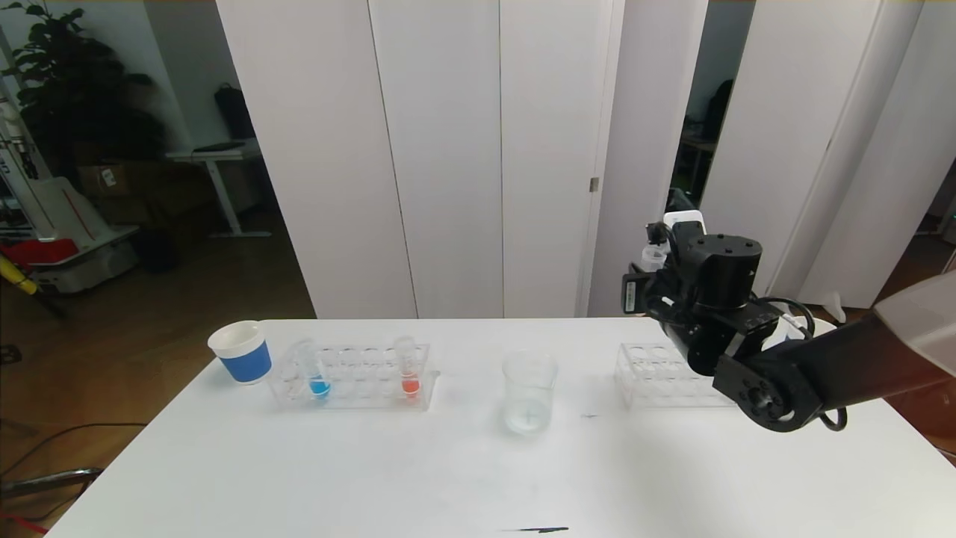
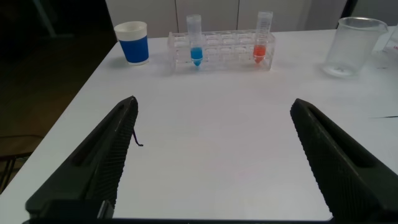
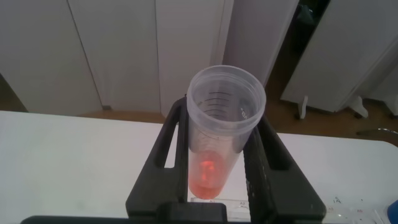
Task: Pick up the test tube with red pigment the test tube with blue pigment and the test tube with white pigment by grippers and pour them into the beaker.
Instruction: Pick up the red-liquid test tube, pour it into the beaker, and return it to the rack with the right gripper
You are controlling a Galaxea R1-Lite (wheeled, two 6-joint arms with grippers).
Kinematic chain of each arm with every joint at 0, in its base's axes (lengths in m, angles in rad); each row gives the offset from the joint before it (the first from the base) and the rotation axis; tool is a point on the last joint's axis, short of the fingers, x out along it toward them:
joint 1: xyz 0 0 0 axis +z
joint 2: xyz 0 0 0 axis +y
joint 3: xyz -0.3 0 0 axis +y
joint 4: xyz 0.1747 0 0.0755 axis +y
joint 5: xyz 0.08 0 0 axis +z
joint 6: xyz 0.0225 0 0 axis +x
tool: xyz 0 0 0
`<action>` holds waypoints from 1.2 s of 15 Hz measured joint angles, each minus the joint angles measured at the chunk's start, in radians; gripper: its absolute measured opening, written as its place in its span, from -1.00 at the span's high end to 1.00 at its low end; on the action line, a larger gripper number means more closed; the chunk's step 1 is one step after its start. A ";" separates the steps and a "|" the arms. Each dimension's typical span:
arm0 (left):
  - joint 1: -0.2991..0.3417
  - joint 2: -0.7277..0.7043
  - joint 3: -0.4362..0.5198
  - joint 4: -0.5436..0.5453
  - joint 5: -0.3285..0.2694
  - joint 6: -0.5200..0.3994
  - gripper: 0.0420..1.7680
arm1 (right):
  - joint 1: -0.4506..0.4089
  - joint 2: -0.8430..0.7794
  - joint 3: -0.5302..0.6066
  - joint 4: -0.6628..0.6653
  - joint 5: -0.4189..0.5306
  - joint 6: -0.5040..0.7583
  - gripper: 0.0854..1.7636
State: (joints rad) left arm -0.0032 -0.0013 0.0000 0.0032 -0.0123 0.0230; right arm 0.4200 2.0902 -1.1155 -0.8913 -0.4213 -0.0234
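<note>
My right gripper [image 1: 657, 265] hovers above the right-hand clear rack [image 1: 661, 373], raised well off the table. It is shut on a test tube with red pigment [image 3: 214, 168], held upright with its open mouth facing the wrist camera. The beaker [image 1: 530, 392] stands at the table's middle, with a faint pale residue at its bottom. The test tube with blue pigment [image 1: 319, 377] and another red-tipped tube [image 1: 409, 373] stand in the left rack [image 1: 351, 377]. My left gripper [image 2: 214, 104] hangs open over bare table in front of that rack. The test tube with white pigment is out of view.
A blue paper cup [image 1: 240, 351] with a white rim stands left of the left rack, near the table's left edge. White cabinet doors rise behind the table's far edge. A small dark mark [image 1: 541, 530] lies near the front edge.
</note>
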 joint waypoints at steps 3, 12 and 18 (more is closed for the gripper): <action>0.000 0.000 0.000 0.000 0.000 0.000 -0.98 | -0.018 -0.025 -0.187 0.249 0.184 0.006 0.41; 0.000 0.000 0.000 0.000 0.000 0.000 -0.98 | -0.077 -0.030 -0.260 0.303 0.808 -0.167 0.41; 0.000 0.000 0.000 0.000 0.000 0.000 -0.98 | -0.037 0.013 -0.232 0.198 0.807 -0.412 0.41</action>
State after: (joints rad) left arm -0.0032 -0.0013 0.0000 0.0028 -0.0123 0.0230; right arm 0.3828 2.1032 -1.3474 -0.6932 0.3862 -0.4357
